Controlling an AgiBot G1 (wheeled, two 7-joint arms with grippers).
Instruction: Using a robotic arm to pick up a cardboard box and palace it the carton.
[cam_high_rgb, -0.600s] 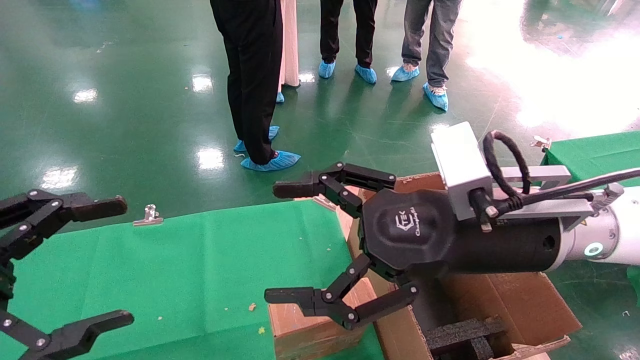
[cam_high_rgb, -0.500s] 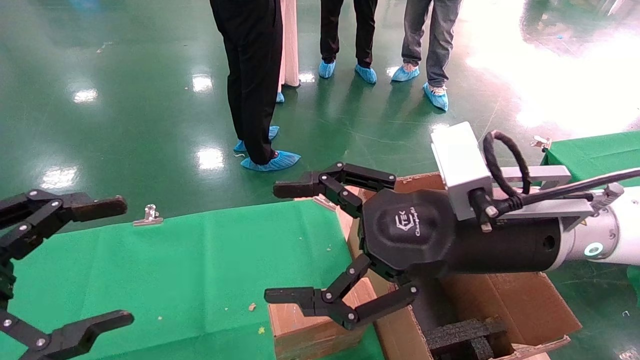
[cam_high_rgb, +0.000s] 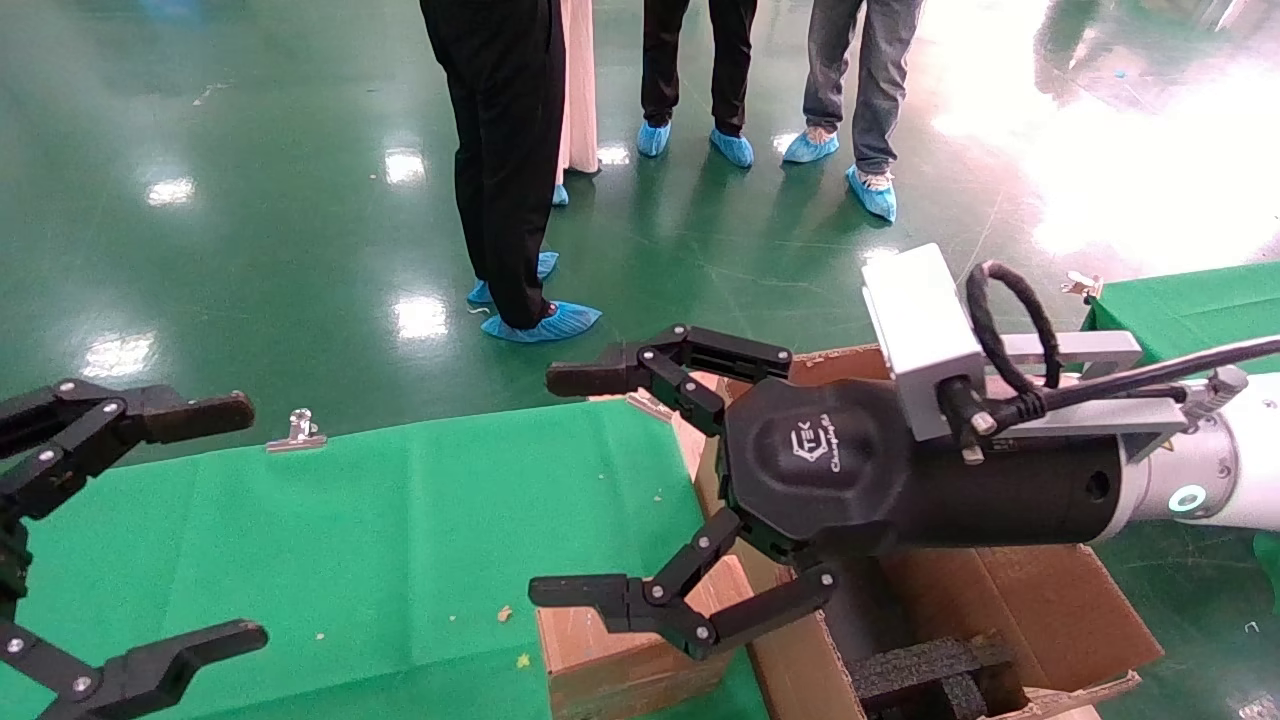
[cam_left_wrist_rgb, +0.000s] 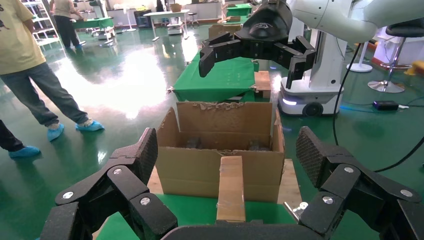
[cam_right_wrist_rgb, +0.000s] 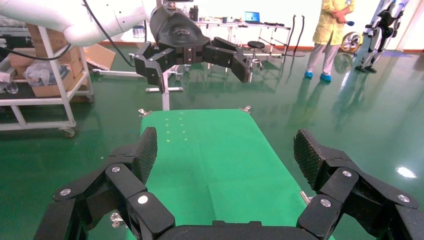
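The right gripper (cam_high_rgb: 585, 490) is released, its fingers spread wide, holding nothing. It hangs in the air over the right end of the counter (cam_high_rgb: 350, 540), which is covered in green cloth. It belongs to the robotic arm (cam_high_rgb: 1215, 470), a white tube with a teal ring that enters from the right and crosses above the carton (cam_high_rgb: 1040, 600).

The cardboard box (cam_high_rgb: 610, 655) lies on the counter at its right edge — directly below the lower finger of the right gripper, apart from it. In the left wrist view the same cardboard box (cam_left_wrist_rgb: 231, 187) is seen end-on, narrow and oblong, touching or just in front of the near wall of the carton (cam_left_wrist_rgb: 220, 165); the right gripper (cam_left_wrist_rgb: 256, 55) hangs high above both.

The carton stands open just beyond the right edge of the counter, flaps ragged, with black foam blocks (cam_high_rgb: 935, 670) inside.

The left gripper (cam_high_rgb: 215, 520) is also released and empty — it hangs over the left end of the counter, well apart from the cardboard box. In the right wrist view the left gripper (cam_right_wrist_rgb: 197, 65) faces across the bare green cloth.

A metal clip (cam_high_rgb: 297, 430) sits at the far edge of the counter. People in blue shoe covers (cam_high_rgb: 545, 322) stand on the green floor beyond.
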